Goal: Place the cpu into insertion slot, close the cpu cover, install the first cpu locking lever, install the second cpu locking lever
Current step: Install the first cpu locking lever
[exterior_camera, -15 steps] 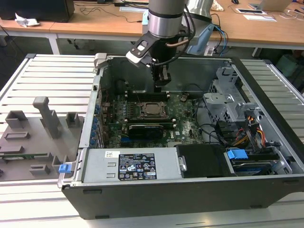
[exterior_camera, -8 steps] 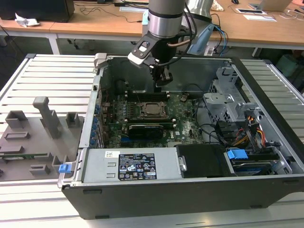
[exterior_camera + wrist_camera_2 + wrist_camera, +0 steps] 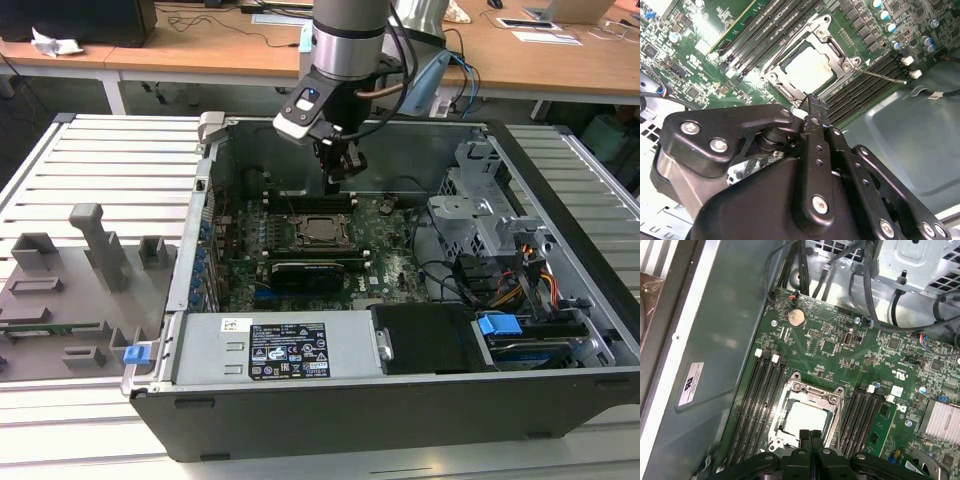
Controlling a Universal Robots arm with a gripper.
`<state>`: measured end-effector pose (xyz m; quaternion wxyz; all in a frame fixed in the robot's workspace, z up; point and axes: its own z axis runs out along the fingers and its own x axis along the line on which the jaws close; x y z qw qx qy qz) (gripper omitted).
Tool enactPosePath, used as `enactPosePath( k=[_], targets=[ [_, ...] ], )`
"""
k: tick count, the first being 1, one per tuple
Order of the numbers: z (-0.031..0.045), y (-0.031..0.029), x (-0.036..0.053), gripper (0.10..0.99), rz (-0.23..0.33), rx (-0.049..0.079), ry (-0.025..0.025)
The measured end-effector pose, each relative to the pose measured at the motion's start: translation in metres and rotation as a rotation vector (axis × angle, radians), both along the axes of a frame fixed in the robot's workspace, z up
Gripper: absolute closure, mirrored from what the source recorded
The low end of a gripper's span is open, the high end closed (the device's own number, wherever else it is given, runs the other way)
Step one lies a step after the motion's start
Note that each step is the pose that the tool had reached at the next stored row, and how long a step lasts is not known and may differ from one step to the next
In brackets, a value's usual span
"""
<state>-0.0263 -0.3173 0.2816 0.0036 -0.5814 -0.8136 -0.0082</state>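
The cpu (image 3: pixel 806 418) lies in the socket on the green motherboard, its pale silvery top showing through the open centre of the cpu cover (image 3: pixel 812 390). The cover's metal frame lies flat around the cpu (image 3: pixel 810 67) in both wrist views. A thin metal lever (image 3: pixel 881 76) sticks out sideways from the socket over the memory slots. My gripper (image 3: pixel 810 436) hangs just above the socket's edge, fingers pressed together with nothing between them. In the exterior view the gripper (image 3: pixel 338 180) is inside the open computer case, a little behind the cpu (image 3: pixel 322 230).
Black memory slots (image 3: pixel 760 405) flank the socket on both sides. A metal drive cage (image 3: pixel 480 215) and bundled cables (image 3: pixel 520 280) fill the case at the exterior view's right. The power supply (image 3: pixel 275 350) lies along the front. Grey fixtures (image 3: pixel 90 250) stand on the table outside.
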Motion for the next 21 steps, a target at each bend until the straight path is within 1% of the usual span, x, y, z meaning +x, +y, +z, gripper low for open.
enactPosePath(
  k=[10,20,21],
  targets=[
    [0.0000,0.0000,0.0000,0.984,0.075,0.000,0.0000],
    [0.0000,0.0000,0.0000,0.984,0.209,0.000,0.0000],
    [0.0000,0.0000,0.0000,0.984,0.235,0.000,0.0000]
  ],
)
